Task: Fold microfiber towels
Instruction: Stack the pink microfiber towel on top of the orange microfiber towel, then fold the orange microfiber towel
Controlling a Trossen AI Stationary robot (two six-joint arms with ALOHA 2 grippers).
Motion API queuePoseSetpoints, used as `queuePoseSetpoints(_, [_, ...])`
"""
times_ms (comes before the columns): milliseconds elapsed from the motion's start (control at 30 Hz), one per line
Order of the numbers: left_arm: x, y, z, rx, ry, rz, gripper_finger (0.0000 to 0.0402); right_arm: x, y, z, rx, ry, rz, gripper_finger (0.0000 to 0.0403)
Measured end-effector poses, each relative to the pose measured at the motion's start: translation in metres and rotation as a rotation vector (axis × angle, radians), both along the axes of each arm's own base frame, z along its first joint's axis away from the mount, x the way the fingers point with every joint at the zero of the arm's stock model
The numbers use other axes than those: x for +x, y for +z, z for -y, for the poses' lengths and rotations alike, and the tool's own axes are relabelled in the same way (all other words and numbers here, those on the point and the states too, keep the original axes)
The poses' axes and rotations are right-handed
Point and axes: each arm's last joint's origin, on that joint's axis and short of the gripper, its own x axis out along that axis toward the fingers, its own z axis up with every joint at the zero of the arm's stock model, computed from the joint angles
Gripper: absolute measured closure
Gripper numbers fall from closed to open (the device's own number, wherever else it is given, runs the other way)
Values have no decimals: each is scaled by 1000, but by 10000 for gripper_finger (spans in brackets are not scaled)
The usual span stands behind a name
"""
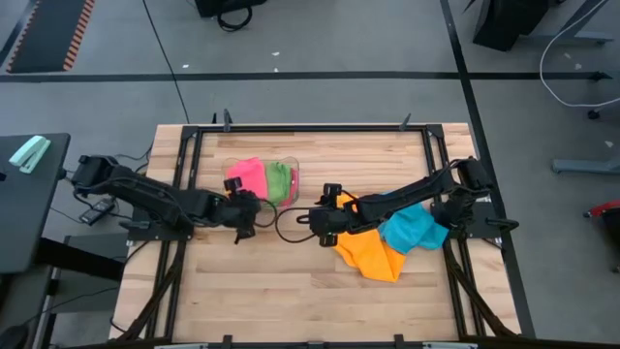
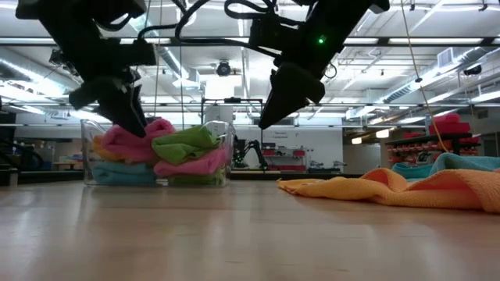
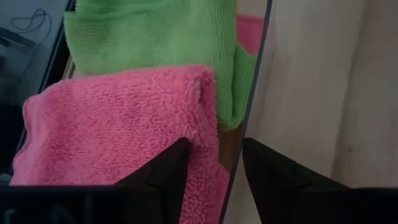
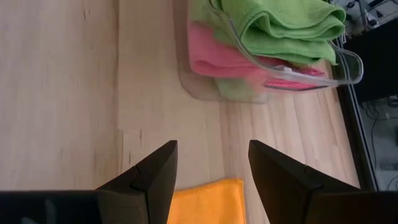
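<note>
A clear plastic bin (image 1: 296, 173) left of the table's middle, toward the far side, holds folded microfiber towels, with a pink one (image 3: 118, 130) and a green one (image 3: 155, 37) on top. My left gripper (image 3: 214, 146) is open at the bin's near wall (image 3: 252, 93), slanting down. One finger stands over the pink towel and the other outside the wall. My right gripper (image 4: 211, 149) hangs open above the bare wood between the bin and an orange towel (image 1: 373, 254). That towel lies crumpled flat on the table, and a blue towel (image 1: 412, 231) lies on its right part. My left gripper has one finger (image 3: 174, 165) at the pink towel's near edge (image 3: 202, 134), coming slanting down from the table's left. I cannot tell whether the finger touches the towel. The towel lies folded on the pile in the bin.
The table's black frame rails (image 1: 189, 165) run along its left, right and far sides. Bare wood (image 1: 291, 291) lies between the bin and the near edge. Cables (image 1: 286, 225) loop between the two grippers.
</note>
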Motion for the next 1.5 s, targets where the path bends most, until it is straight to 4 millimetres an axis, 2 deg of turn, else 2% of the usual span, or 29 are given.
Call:
queuePoseSetpoints(167, [2,-8,-1,79,6,-58,259,0,0,0,-2,2,-2,196])
queuePoseSetpoints(333, [3,-5,-1,81,24,-48,286,0,0,0,13,10,-4,196])
queuePoseSetpoints(500, [6,13,1,79,31,-64,306,0,0,0,17,7,-4,196])
queuePoseSetpoints(633, [7,35,7,69,32,-59,315,0,-1,0,17,7,-9,196])
queuePoseSetpoints(800, [12,50,19,17,33,50,322,-4,-3,0,36,-9,-47,196])
queuePoseSetpoints(967, [20,42,39,-27,-69,219,323,-5,-5,-4,170,49,-74,196])
queuePoseSetpoints(1200, [25,35,48,-24,-152,330,326,-18,-12,0,172,82,-252,196])
queuePoseSetpoints(1367, [25,33,47,-47,-129,354,328,-17,-15,7,331,-8,-216,196])
queuePoseSetpoints(1500, [25,32,49,-69,-115,365,324,-18,-27,-3,335,-25,-143,196])
